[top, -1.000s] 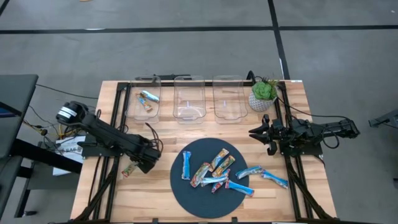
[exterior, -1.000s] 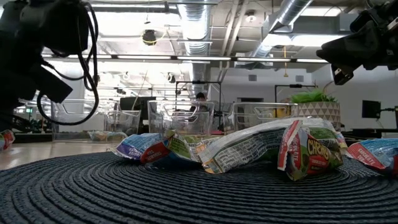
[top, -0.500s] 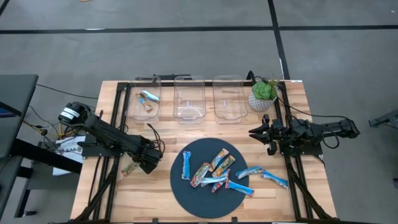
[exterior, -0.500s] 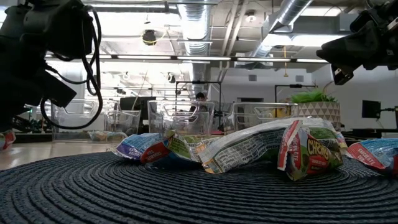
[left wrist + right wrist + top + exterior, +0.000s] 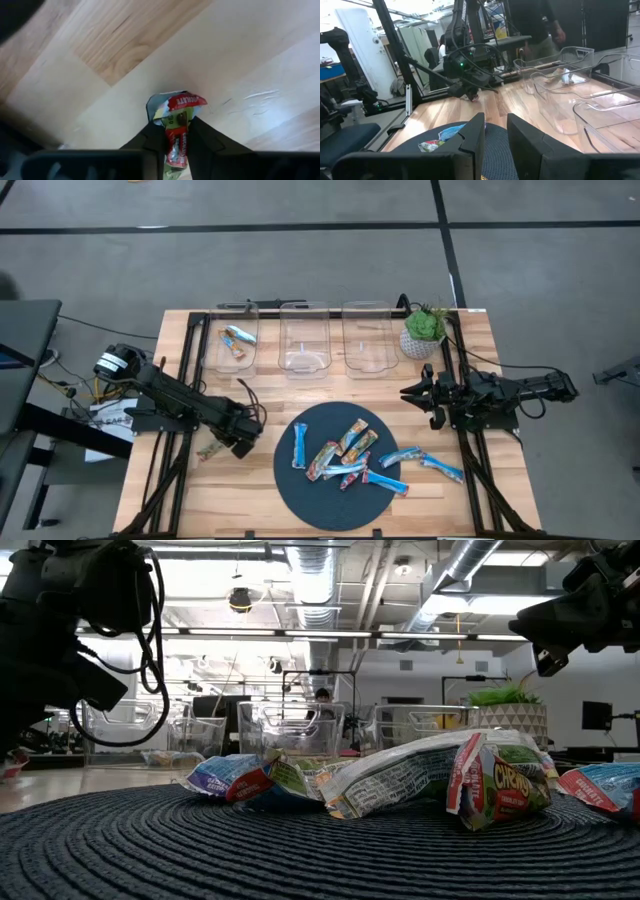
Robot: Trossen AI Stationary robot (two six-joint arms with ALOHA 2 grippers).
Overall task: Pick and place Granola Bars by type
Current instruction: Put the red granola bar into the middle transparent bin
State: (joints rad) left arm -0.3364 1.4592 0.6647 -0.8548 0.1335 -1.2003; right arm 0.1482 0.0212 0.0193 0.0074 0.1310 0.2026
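Observation:
A multicoloured granola bar lies on the wood left of the dark round mat. My left gripper is down on this bar and shut on it. Several blue and multicoloured bars lie heaped on the mat. Two blue bars lie on the wood just right of the mat. More bars rest in the leftmost clear bin. My right gripper waits over the table's right side, its fingers a little apart with nothing between them. My left gripper pinches the multicoloured bar by its two long edges between its two fingers. The bar's red-printed end sticks out past the fingertips. The fingers come from above, slanting toward the table's left. The bar lies on the wood.
Three clear bins stand in a row along the far edge. A small potted plant stands to their right. Black frame rails run along both sides of the table. People and furniture show in the room beyond.
My left gripper has settled a little lower over the multicoloured bar left of the mat and has closed on it. The bar stays on the wood.

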